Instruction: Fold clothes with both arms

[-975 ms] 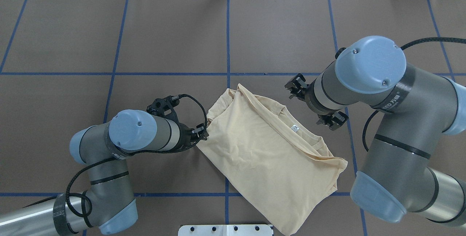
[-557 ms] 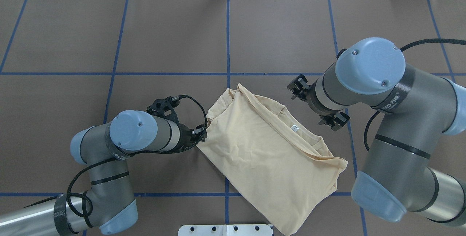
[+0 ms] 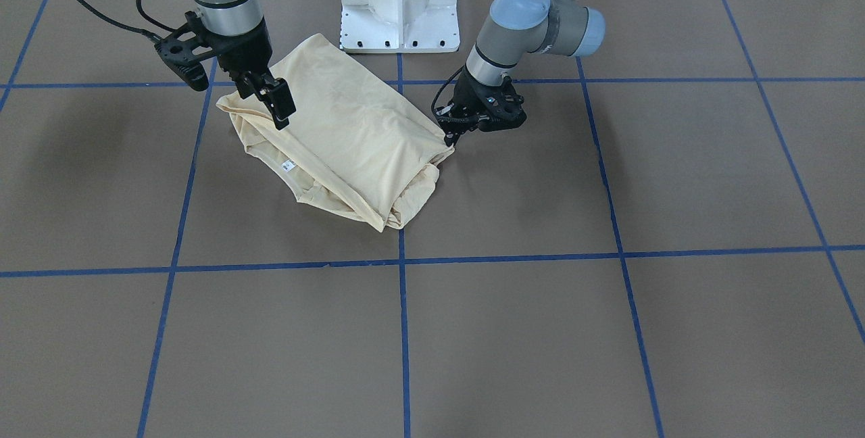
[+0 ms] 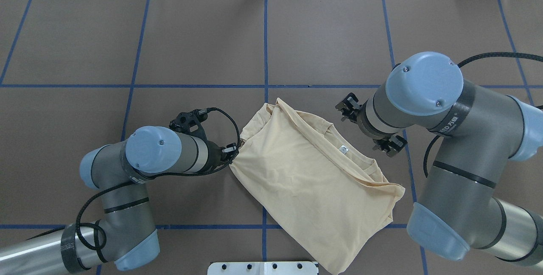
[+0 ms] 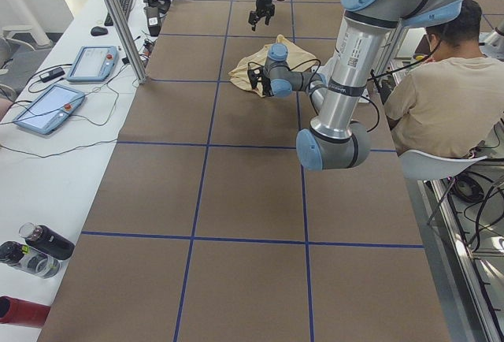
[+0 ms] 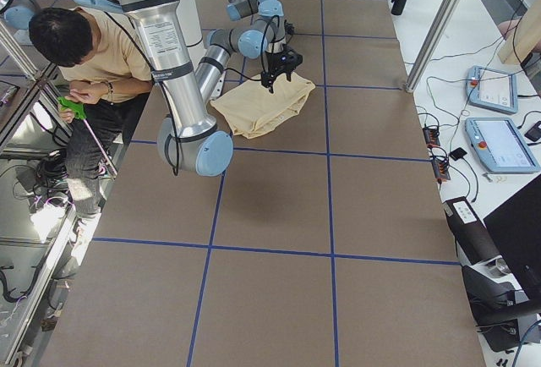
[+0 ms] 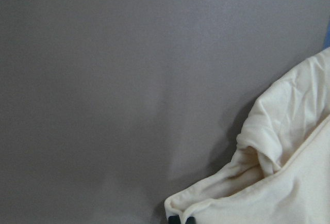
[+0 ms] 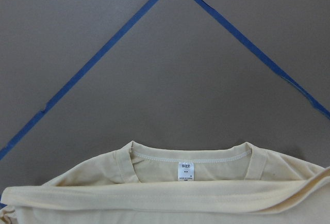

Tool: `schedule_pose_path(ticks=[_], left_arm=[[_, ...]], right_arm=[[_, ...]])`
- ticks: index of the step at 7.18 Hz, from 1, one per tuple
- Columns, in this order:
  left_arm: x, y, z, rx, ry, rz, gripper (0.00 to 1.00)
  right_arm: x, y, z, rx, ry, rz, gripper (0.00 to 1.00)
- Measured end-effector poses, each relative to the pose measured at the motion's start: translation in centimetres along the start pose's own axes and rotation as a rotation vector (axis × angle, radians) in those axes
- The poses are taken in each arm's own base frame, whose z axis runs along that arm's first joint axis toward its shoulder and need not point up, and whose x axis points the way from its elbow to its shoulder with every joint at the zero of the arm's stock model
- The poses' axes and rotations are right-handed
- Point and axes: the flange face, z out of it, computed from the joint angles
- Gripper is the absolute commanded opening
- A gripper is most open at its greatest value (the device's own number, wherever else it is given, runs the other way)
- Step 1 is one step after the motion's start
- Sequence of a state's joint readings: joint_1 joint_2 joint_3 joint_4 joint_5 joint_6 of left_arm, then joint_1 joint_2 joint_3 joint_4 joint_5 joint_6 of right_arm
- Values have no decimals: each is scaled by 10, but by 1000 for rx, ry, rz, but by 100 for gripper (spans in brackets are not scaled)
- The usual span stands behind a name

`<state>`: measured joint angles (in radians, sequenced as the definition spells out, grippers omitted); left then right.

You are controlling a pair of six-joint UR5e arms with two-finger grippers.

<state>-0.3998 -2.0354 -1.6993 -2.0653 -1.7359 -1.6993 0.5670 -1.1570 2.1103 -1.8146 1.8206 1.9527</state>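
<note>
1. The table (image 4: pixel 203 33) is covered in brown matting marked into squares by blue tape lines (image 4: pixel 265 46)
2. The right arm (image 4: pixel 462 139) bends in from the table's right side; its wrist stands over the collar side of the garment
3. The left arm (image 4: pixel 127 181) reaches in low from the other side; its wrist points at the garment's opposite edge
4. The T-shirt (image 4: pixel 309 181), pale cream-yellow, lies flat on the table as a rough folded rectangle set diagonally; it straddles the centre tape line on the robot's side of the table, between the two wrists, one corner close to the white pedestal base (image 3: pixel 399 12); no print shows on the upper face
5. The right gripper (image 3: pixel 270 103) hangs over the shirt's edge near the collar; its fingers are spread apart and hold nothing; its wrist camera shows the collar below with no fingertip in view
6. The left gripper (image 3: pixel 450 137) sits at the shirt's corner; in its wrist camera the two dark fingertips are pressed together on the hem
7. The neck label (image 8: pixel 185 171) is small and white, faces up inside the collar and reads "SIZE"
</note>
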Motion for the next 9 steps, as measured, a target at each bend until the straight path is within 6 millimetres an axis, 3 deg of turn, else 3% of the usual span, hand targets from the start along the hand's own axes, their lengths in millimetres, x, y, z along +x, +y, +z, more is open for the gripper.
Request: schedule_pose_path(ticks=[2, 4, 5, 7, 9], left_arm=[[-3, -57, -15, 84, -29, 136, 0], [1, -135, -23, 185, -63, 250, 0], [13, -179, -16, 231, -71, 265, 6], [43, -252, 8, 302, -40, 263, 52], [56, -276, 6, 317, -18, 272, 54]], right_arm=[[0, 0, -1, -2, -1, -2, 100], [-1, 1, -2, -5, -4, -3, 100], [-3, 3, -2, -6, -6, -5, 100], [-9, 11, -3, -16, -22, -13, 100], [-17, 31, 10, -47, -75, -29, 100]])
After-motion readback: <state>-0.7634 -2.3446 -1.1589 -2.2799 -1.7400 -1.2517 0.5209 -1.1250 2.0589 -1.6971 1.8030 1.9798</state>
